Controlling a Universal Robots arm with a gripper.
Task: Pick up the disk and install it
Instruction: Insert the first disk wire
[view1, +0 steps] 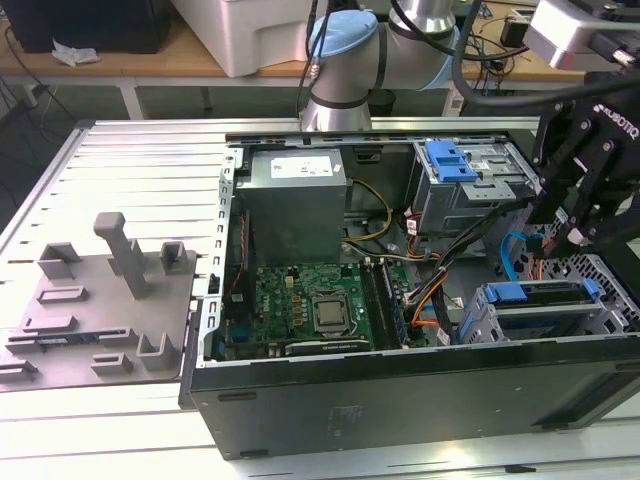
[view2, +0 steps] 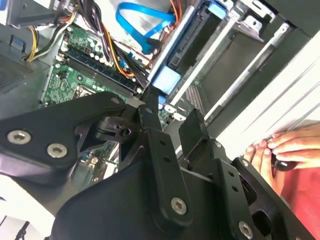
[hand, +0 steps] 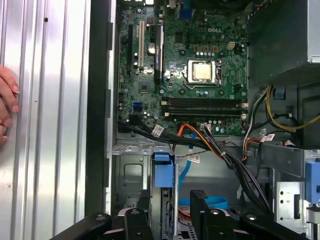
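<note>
Blue plastic is framing the disk (view1: 535, 293), which is sitting on edge in the drive cage (view1: 475, 325) at the exterior view's right end of the open computer case (view1: 400, 400). The gripper (view1: 575, 240) is hovering just above it, its black fingers (hand: 199, 205) standing moderately apart and gripping nothing. In the first wrist view they are flanking the disk's blue end.

White lettering is showing on the gripper's black body, a white sticker is lying on the grey power supply (view1: 295, 195), and small white tags (hand: 157, 131) are hanging on the wiring.

A blue flat cable (view1: 512, 260) is looping up beside the disk, close under the gripper. A bundle of black and orange cables (hand: 215, 147) is running between the green motherboard (view1: 290, 300), with its bare processor (view1: 328, 313), and the cage. A bare blue tab (view1: 450, 160) is sticking out of the upper bay, well apart from the disk.

Outside the case, a person's hand (hand: 6, 102) is resting on the ribbed metal table (view1: 130, 170), and a grey fixture (view1: 110, 300) is standing at the exterior view's left
</note>
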